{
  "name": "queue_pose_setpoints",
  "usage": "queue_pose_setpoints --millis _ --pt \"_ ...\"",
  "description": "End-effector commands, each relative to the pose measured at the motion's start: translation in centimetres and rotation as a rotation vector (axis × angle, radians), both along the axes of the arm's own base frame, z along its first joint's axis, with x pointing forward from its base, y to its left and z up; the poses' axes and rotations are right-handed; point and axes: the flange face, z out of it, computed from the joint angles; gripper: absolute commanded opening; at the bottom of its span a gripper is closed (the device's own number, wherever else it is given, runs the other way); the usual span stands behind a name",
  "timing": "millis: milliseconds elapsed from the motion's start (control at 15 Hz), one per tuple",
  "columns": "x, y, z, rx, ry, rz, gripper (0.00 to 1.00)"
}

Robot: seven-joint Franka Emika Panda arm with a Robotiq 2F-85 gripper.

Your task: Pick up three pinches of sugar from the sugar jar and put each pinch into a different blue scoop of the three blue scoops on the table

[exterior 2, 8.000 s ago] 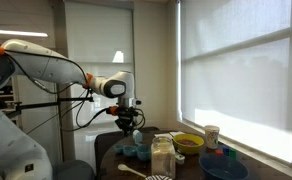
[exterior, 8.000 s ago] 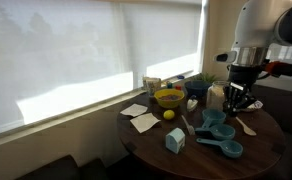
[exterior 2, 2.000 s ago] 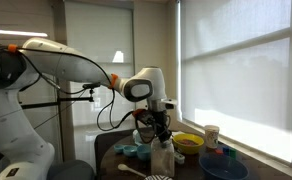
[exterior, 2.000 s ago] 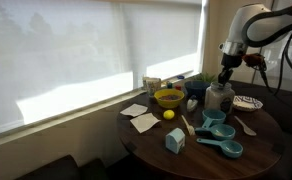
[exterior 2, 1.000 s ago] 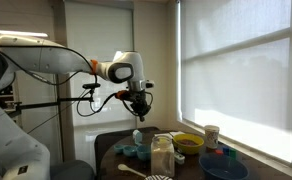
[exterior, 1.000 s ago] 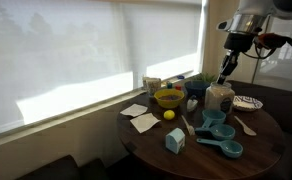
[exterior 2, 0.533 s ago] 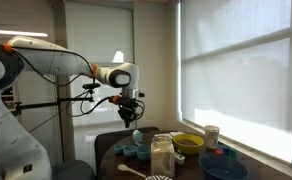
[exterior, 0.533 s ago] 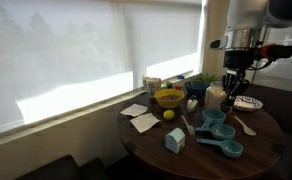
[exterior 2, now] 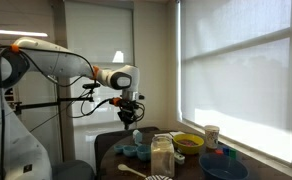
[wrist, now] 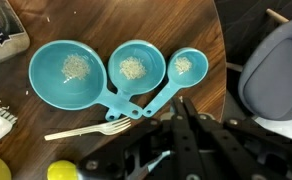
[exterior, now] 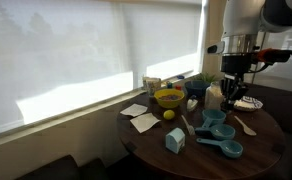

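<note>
Overhead, end effector (wrist: 182,125) pressed shut, any pinch too small to tell, hanging above three blue scoops (wrist: 151,82) side by side, sugar (wrist: 74,67) in each, close to the round tabletop (wrist: 201,20) edge, sugar jar (exterior: 216,96) nearby.

1. Daylight glows through the roller blinds (exterior: 86,60) (exterior 2: 236,70) in both exterior views, with a brighter sunlit band low down.
2. The room beside them is dim, and the worktop (exterior: 268,150) lies in shade.
3. Both exterior views are soft.
4. The wrist view is evenly lit and sharper, but the hand (wrist: 183,112) is dark and blurred.
</note>
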Motion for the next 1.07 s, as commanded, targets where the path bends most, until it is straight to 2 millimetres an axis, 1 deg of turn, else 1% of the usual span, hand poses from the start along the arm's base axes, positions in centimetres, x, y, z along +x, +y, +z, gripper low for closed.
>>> queue_pose_setpoints --millis 0,333,600,800,1000 --pt "-0.8 1.8 -1.7 0.013 0.044 0.095 0.01" --pt "-2.1 4.3 -4.9 -0.015 0.108 0.231 0.01" --pt "-2.6 5.3 -7.7 -0.058 0.133 0.298 0.01" --pt "-2.7 5.6 -8.7 -0.06 0.146 0.315 0.01" --pt "-2.3 5.5 -9.2 -0.06 0.129 0.299 0.01"
